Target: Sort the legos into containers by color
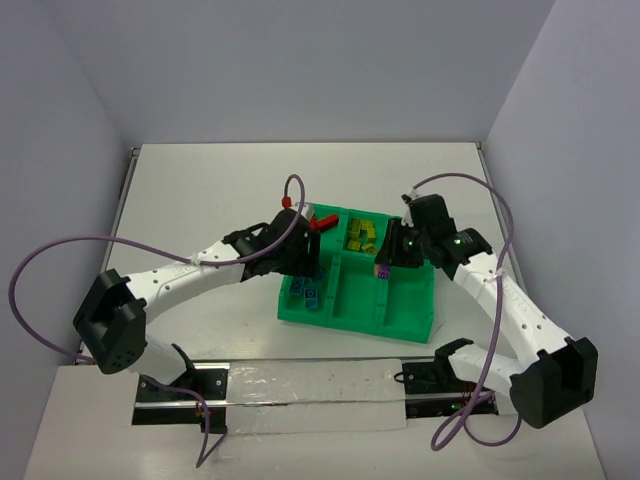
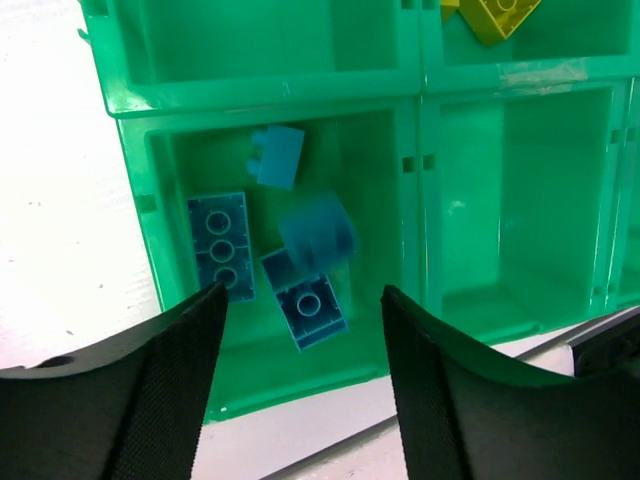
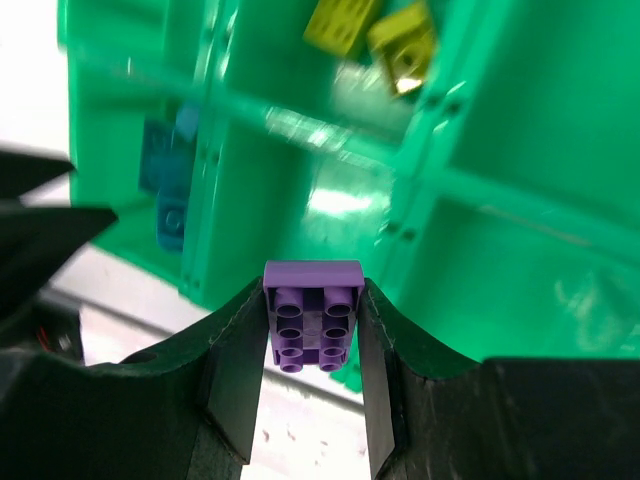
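The green tray (image 1: 405,320) lies mid-table with its compartments open upward. My left gripper (image 2: 303,295) hangs open over the near-left compartment (image 2: 175,160), nothing between its fingers. Below it lie several blue legos (image 2: 222,245), and one more blue lego (image 2: 317,232) shows blurred just under the jaws. In the top view the left gripper (image 1: 298,262) is above those blue legos (image 1: 305,292). My right gripper (image 3: 312,290) is shut on a purple lego (image 3: 312,315), studs toward the camera, over the tray's near side (image 1: 381,270). Yellow legos (image 1: 361,235) fill the far-middle compartment; red legos (image 1: 320,222) sit far left.
A metal rail with a white strip (image 1: 300,395) runs along the near edge between the arm bases. Purple cables (image 1: 60,250) loop off both arms. Grey walls close the table on three sides. The tray's near-middle compartment (image 2: 510,200) holds nothing visible.
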